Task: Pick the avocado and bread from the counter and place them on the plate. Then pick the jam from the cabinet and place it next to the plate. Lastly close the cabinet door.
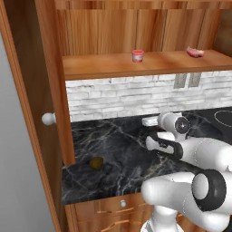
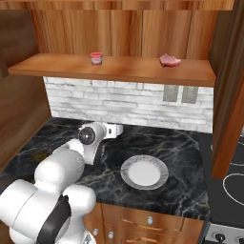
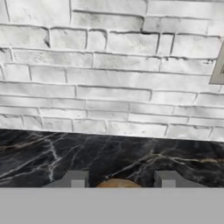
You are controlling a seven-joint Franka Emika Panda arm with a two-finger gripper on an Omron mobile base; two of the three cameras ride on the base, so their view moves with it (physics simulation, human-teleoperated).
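Your end effector [image 3: 118, 181] sits low over the black marble tabletop [image 2: 181, 143], facing the white brick backsplash [image 3: 109, 65]. An orange-brown rounded thing shows between its two dark fingertips [image 3: 76, 178]; that looks like the bread [image 3: 118, 183], and the fingers appear to have closed on it, though only its top edge is visible. So you seem to be on the bread pick.

The next move calls for lifting clear of the slab and carrying the load to the plate [image 2: 159, 183], which lies empty on the tabletop to the arm's right, near the front edge. Lift before you swing, since the ball is smooth and could roll out of a shallow pinch.

The avocado [image 1: 95, 163], a dark olive, slightly lumpy round, is well apart at the left end of the tabletop, near the open cabinet door [image 1: 27, 113] with its round white knob. The jam [image 1: 137, 55], a squat jar with a red-pink lid and a paler body, stands on the warm, plank-grained cabinet shelf [image 1: 104, 68]. A flat pink lump [image 1: 195, 52] lies further along it.
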